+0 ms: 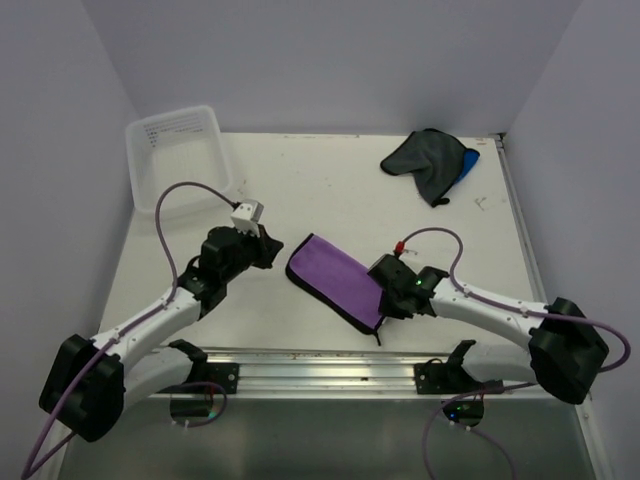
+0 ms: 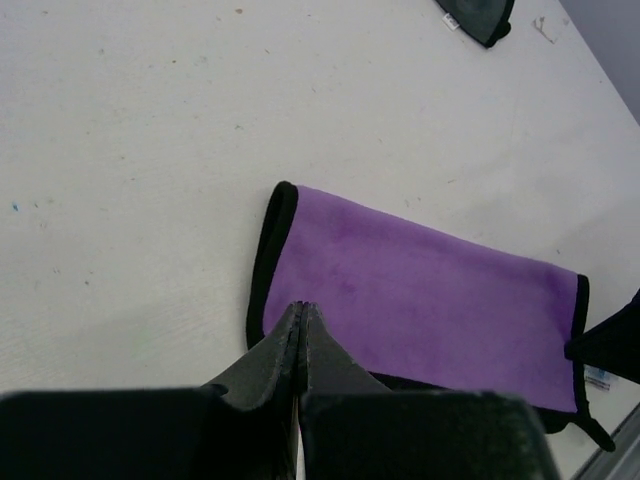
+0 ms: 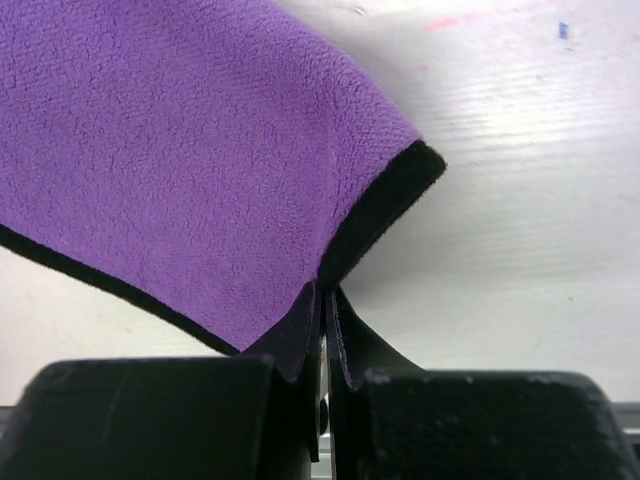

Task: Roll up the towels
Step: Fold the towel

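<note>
The purple towel point(image 1: 335, 278) lies folded in a long strip with black edging at the table's middle; it also shows in the left wrist view point(image 2: 430, 290). My right gripper point(image 1: 385, 302) is shut on the middle of its short right end, with the fingertips point(image 3: 326, 292) pinching the black edge. My left gripper point(image 1: 272, 250) is shut and empty, just left of the towel's far left end, its tips point(image 2: 300, 310) hovering by that end. The dark grey towel point(image 1: 425, 160) lies crumpled at the back right, on top of the blue towel point(image 1: 470, 160).
The clear plastic tub point(image 1: 180, 155) stands at the back left corner. A metal rail point(image 1: 320, 365) runs along the near table edge between the arm bases. Walls close in the back and both sides.
</note>
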`<act>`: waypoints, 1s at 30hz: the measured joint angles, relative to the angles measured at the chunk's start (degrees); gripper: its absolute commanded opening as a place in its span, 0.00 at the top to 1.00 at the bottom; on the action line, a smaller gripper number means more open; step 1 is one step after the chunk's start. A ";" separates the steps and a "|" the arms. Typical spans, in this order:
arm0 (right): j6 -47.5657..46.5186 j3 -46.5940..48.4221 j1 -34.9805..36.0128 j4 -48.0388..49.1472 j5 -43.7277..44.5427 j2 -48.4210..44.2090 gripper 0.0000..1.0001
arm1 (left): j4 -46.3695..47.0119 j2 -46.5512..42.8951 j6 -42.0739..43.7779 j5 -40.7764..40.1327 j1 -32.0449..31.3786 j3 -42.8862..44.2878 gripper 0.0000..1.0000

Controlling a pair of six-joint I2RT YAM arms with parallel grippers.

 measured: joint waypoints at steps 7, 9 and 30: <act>-2.01 -2.19 0.00 -9.11 0.72 -12.31 1.00 | -1.07 -5.49 -2.34 1.16 -1.36 -2.19 1.00; -2.69 -1.92 0.00 -12.00 0.94 -16.20 1.00 | -1.49 -6.05 -2.73 1.11 -2.23 -2.25 1.00; -11.82 22.75 -1.68 -8.85 -1.14 9.94 1.00 | -3.34 -5.38 -3.23 -0.31 -6.01 -2.29 1.00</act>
